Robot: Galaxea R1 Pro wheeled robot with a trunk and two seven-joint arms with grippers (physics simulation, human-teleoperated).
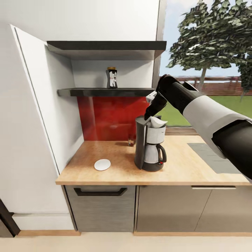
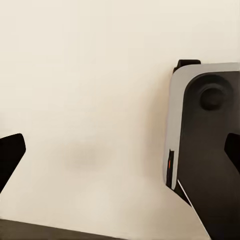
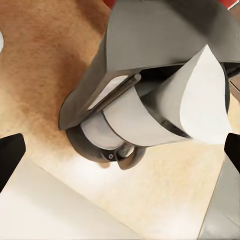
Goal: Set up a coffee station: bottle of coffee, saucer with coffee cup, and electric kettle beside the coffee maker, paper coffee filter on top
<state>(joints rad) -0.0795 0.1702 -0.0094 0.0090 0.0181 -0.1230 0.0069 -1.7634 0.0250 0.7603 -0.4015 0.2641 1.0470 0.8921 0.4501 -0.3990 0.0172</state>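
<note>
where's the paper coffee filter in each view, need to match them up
Head view: the paper coffee filter sits on top of the coffee maker, just under the right gripper, right of centre.
Right wrist view: the filter is the white cone in the upper right, on the coffee maker.
Left wrist view: no filter in it.
Shared landmark: the wood-grain kitchen countertop under the coffee maker.

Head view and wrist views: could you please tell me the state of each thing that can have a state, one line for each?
coffee maker: upright on the countertop.
paper coffee filter: resting on top of the coffee maker, tilted.
bottle of coffee: upright on the black shelf, lid on.
saucer: flat on the countertop, nothing on it.
right claw: open, just above the filter.
left claw: open, holding nothing.
</note>
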